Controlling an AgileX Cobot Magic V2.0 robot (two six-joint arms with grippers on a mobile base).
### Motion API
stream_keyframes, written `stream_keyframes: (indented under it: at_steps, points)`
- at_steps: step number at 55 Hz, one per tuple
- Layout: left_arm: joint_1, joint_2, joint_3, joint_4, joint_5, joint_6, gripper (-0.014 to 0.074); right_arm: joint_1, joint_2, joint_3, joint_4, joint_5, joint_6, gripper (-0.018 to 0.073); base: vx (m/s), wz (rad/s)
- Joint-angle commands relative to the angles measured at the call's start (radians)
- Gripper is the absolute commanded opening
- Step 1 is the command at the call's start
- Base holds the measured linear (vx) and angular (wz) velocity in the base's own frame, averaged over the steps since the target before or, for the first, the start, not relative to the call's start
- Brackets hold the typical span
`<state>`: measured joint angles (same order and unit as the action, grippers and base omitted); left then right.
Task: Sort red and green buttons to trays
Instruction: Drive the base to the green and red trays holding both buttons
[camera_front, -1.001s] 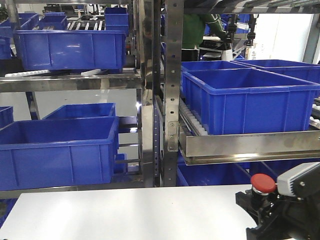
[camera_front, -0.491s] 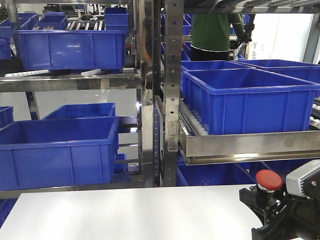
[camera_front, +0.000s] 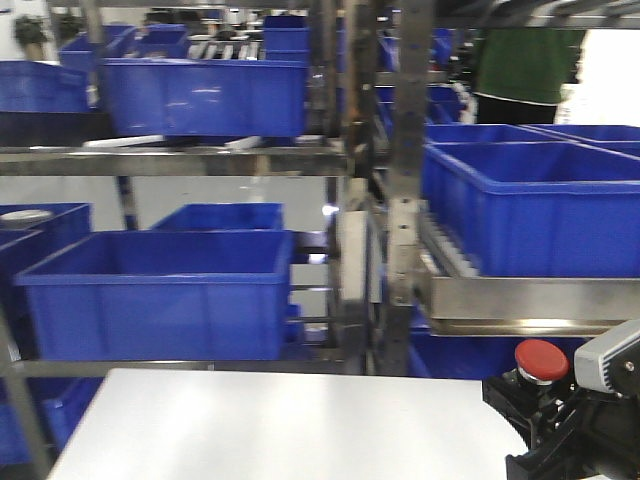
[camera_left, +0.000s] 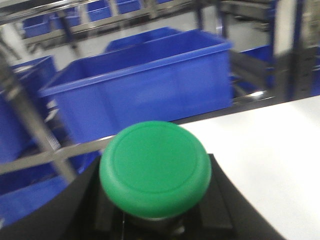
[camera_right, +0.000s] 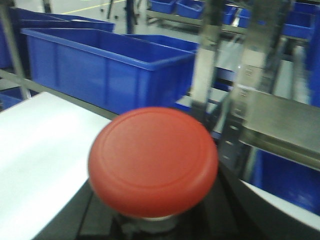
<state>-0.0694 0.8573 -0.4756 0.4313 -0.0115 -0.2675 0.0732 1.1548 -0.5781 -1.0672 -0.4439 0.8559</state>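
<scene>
Right wrist view: right claw (camera_right: 150, 226) grips the smooth, domed red button (camera_right: 152, 160) — left claw (camera_left: 150, 225) grips the round green button (camera_left: 155, 167).

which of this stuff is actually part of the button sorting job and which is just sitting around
Job: red button, green button; trays not in view.
Just around: blue crates, steel rack, white table, person in green behind.

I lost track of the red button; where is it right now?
Front view, lower right: the red button is held by the right tool, at the white table's right edge.
</scene>
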Motion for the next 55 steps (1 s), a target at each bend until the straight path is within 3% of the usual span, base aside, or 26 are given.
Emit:
stream_keyframes:
  at_steps: [1, 55]
  points:
    - [-0.004, -0.012, -0.029, -0.011, -0.077, -0.01, -0.0003, -0.005, -0.022, -0.027, 0.027, -0.055, -0.002, -0.0008, -0.02, 0.6]
    - [-0.004, -0.012, -0.029, -0.011, -0.077, -0.01, -0.0003, -0.005, -0.022, -0.027, 0.027, -0.055, -0.002, -0.0008, -0.06, 0.66]
